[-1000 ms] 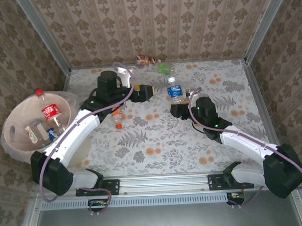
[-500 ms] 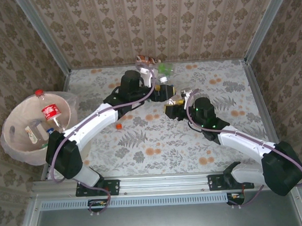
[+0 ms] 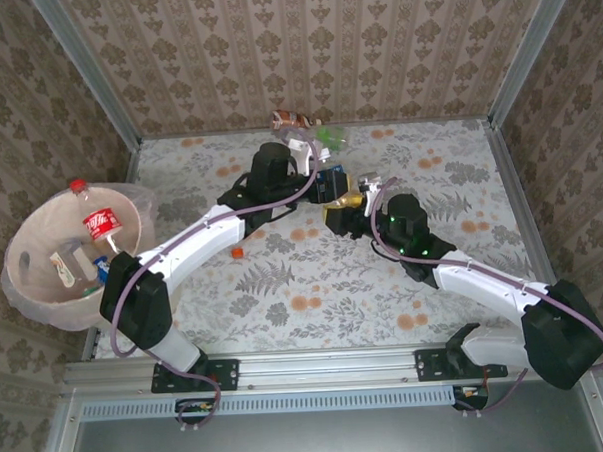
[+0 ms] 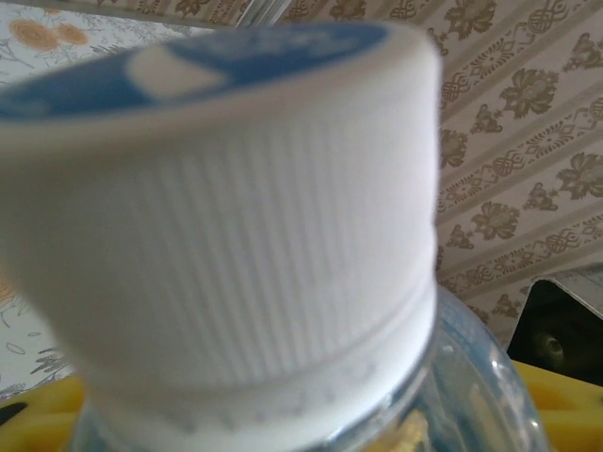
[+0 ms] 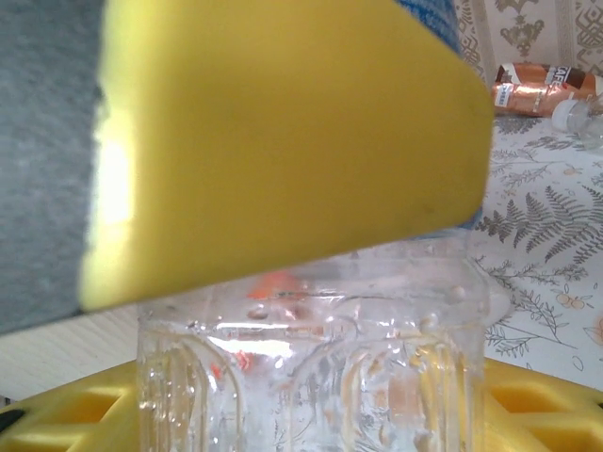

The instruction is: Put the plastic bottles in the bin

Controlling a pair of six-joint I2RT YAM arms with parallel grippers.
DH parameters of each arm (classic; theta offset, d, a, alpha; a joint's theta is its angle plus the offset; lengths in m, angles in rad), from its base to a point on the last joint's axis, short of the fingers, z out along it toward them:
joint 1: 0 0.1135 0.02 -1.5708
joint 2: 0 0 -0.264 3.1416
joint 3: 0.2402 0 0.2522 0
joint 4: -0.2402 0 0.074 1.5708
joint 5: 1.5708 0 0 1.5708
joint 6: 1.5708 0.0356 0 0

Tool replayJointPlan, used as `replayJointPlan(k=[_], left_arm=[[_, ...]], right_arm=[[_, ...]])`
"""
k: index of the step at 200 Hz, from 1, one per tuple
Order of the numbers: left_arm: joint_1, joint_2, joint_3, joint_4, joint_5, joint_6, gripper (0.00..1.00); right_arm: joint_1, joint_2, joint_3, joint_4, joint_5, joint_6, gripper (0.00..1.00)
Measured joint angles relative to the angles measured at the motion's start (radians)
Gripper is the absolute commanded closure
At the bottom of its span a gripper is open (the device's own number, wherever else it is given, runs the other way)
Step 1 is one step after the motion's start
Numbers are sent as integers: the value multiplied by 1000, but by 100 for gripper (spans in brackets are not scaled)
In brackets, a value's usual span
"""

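Nothing reads clearly — the red-labelled bottle (image 3: 101,226) in the bin (image 3: 41,222) bears white script too small to make out; the brown-labelled bottle (image 5: 542,87) shows blurred print.

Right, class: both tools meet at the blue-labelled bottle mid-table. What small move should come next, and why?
Probably open the right tool to let go of the bottle: its cap sits between the left tool's yellow fingers, the right tool flanks its body, and the bin stands on the left arm's side.

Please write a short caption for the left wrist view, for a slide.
White ribbed cap of a clear bottle in close-up, wallpaper behind.
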Motion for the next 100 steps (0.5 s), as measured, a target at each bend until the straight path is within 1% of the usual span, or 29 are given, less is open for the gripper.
replayJointPlan(k=[23,42,77,100], left_arm=[[1,0,-3,7,2,-4,46],[5,-2,-6,-2,-6,-2,45],[43,-64,-24,-85,-52,29,47],[85,-139,-23,-169,-118,64,48]], right_arm=[[0,0,4,-9,-10,-2,14],[2,-10,6,-33,-45,-32,1],[2,-105,6,-121,-61,-96,0],[2,-177,6,-177,-29,-137,0]])
